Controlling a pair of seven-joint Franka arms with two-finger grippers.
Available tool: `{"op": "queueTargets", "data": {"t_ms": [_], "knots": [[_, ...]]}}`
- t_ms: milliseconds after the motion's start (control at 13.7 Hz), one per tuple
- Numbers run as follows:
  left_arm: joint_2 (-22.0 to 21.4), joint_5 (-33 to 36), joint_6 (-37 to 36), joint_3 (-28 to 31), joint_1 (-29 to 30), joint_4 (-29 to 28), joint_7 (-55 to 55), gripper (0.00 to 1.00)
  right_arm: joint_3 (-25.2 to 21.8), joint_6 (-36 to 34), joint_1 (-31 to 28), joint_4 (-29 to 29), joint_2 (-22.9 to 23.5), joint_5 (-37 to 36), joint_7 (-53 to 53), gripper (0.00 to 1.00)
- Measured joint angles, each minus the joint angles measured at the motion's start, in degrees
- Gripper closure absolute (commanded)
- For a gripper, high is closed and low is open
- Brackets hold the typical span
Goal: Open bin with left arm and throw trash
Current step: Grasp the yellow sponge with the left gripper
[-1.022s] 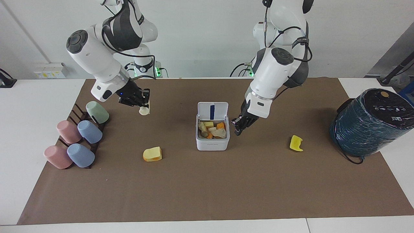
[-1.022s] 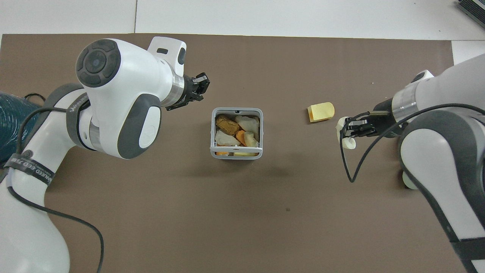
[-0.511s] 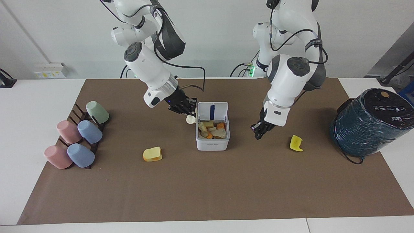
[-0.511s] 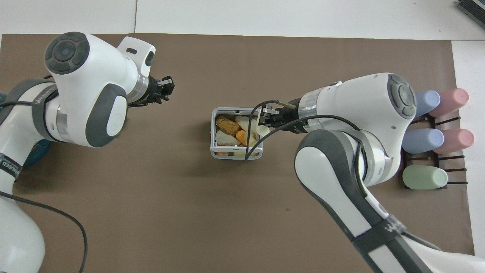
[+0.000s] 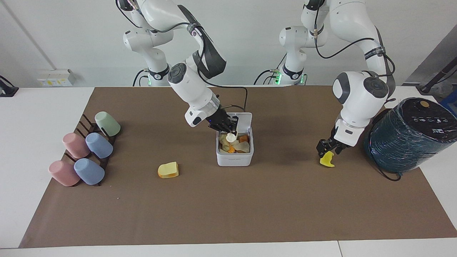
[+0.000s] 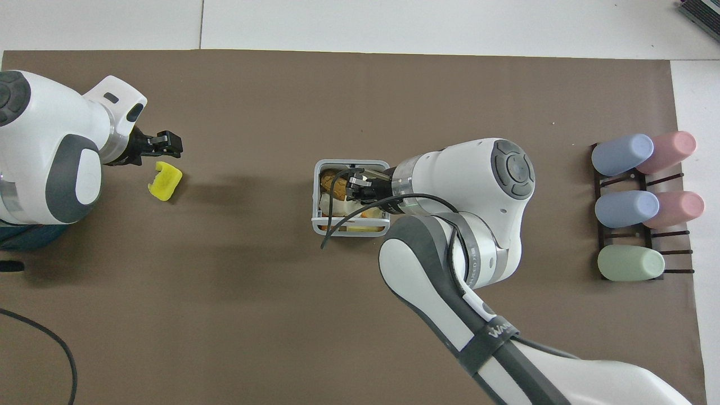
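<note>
1. Facing view. The small white square bin with the raised flip lid (image 5: pixel 234 151) stands open at mid-table, with mixed scraps inside it.
2. The right arm's black two-finger gripper (image 5: pixel 228 131) hangs over the open bin, fingers pinched on the cream-white oval lump of trash (image 5: pixel 231 137), which sits directly beneath the fingertips and above the bin's contents.
3. The left arm's black two-finger gripper (image 5: pixel 327 149) is low over the brown paper mat (image 5: pixel 228 214), toward the left arm's end of the table. The bright yellow jagged-edged scrap (image 5: pixel 327 160) lies just below its fingertips; whether they touch it cannot be told. Whether the fingers are spread or pressed together cannot be told here.
4. The yellow-orange wedge (image 5: pixel 168 170) lies on the mat, well apart from both grippers, toward the right arm's end from the bin.
5. Overhead view. The right gripper (image 6: pixel 350 186) covers the bin (image 6: pixel 318 222), its wrist crossing the bin's rim; the lump is hidden.
6. The left gripper (image 6: pixel 167 144) shows a wide gap between its fingers, with nothing between them. The yellow scrap (image 6: pixel 163 181) lies beside the fingertips, on their robot-ward side.
7. The pastel pink, blue and green cups on a dark wire rack (image 6: pixel 635 205) lie at the right arm's end, well apart from both grippers.
</note>
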Motion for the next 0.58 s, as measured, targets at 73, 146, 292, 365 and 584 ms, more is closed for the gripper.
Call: {"op": "queueTargets", "data": {"t_ms": [73,146,292,365,584], "knots": [[0.0,0.4,2.3,0.0,0.8,-2.0,1.0,0.14,-0.2,0.0,-0.1,0.0,-0.1,0.0,0.0,0.00],[0.0,0.8,4.5,0.0,1.4,-4.0,1.5,0.13,-0.4,0.0,-0.1,0.1,-0.2,0.0,0.0,0.00],[0.1,1.0,7.7,0.0,2.3,-7.7,2.0,0.12,-0.5,0.0,-0.5,0.3,-0.5,0.0,0.0,0.00],[0.2,1.1,8.9,0.0,2.6,-9.2,2.2,0.12,-0.5,0.0,-0.6,0.5,-0.6,0.0,0.0,0.00],[0.2,1.1,10.0,-0.1,2.7,-11.9,2.2,0.18,-0.4,0.0,-0.5,0.5,-0.8,0.0,0.0,0.00]]}}
